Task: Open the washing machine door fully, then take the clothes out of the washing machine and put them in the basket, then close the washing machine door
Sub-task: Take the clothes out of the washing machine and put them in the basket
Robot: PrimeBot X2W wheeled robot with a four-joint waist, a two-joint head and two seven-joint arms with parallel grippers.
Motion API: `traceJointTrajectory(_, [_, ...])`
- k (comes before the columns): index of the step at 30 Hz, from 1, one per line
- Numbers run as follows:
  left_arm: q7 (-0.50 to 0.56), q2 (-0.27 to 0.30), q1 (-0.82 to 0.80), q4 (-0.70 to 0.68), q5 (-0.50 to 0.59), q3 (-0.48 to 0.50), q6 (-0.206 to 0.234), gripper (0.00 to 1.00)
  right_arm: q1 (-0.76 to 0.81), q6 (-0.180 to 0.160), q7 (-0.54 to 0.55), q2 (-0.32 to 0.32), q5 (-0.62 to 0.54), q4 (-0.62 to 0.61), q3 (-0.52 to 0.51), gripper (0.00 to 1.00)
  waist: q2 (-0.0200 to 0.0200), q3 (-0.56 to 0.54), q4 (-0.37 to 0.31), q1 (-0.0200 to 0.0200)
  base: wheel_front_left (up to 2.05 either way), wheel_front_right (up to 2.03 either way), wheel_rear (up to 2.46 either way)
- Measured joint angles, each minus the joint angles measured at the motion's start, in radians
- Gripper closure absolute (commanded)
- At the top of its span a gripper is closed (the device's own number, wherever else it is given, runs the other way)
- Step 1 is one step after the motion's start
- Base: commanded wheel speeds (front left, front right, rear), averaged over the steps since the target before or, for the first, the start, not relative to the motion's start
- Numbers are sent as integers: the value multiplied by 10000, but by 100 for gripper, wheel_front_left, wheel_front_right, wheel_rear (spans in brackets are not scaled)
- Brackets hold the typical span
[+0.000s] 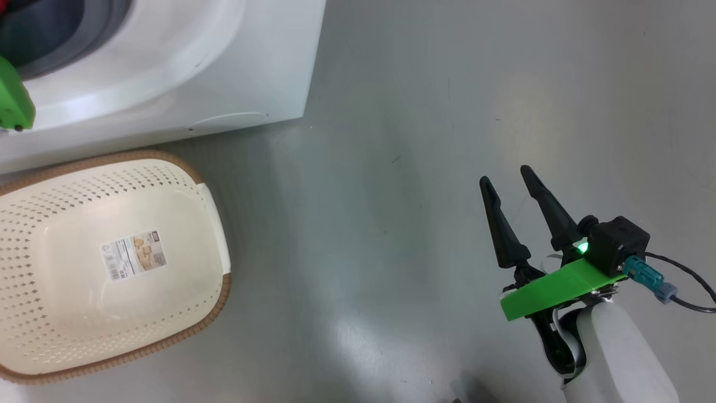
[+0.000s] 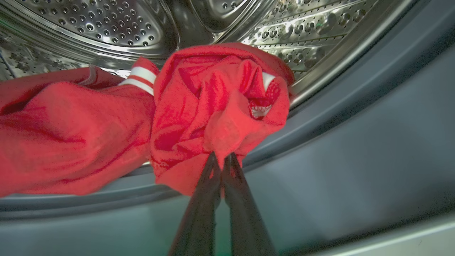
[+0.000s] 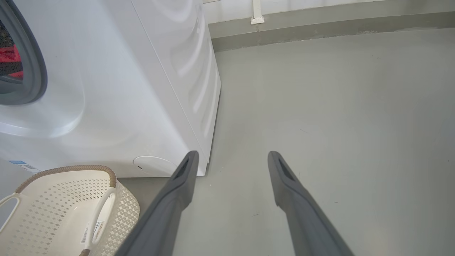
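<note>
In the left wrist view my left gripper (image 2: 222, 156) reaches into the washing machine (image 1: 184, 73) and is shut on the lower fold of the red clothes (image 2: 217, 106). The clothes bunch over the grey rubber ring (image 2: 337, 117) at the drum's mouth, and a white-striped part lies to the left. A sliver of red clothes (image 3: 12, 58) shows through the opening in the right wrist view. The cream basket (image 1: 140, 347) stands on the floor in front of the machine with nothing but its label in it. My right gripper (image 1: 509, 179) hovers open over bare floor to the right. The door is out of view.
The grey floor (image 1: 391, 224) spreads to the right of the washing machine and basket. A wall base with a white fitting (image 3: 256, 14) runs behind the machine. A small round flap (image 3: 154, 165) sits low on the machine's front, near the basket (image 3: 64, 209).
</note>
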Motion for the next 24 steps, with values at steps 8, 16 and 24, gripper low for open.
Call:
traceJointTrajectory(8, [-953,-286,-29,351,-303,52,0,100,1,0,0,-33,0,19,-75,0,0,-325,185,-1,0,0,0])
traceJointTrajectory(16, [-1122,-729,944,-512,-652,1592,56,100,49,0,0,-364,0,165,-102,0,0,-1034,655,0,0,0,0])
traceJointTrajectory(24, [-1162,-1087,3009,-2669,692,3914,224,100,574,0,0,-571,0,290,-280,0,0,-1882,1194,0,0,0,0])
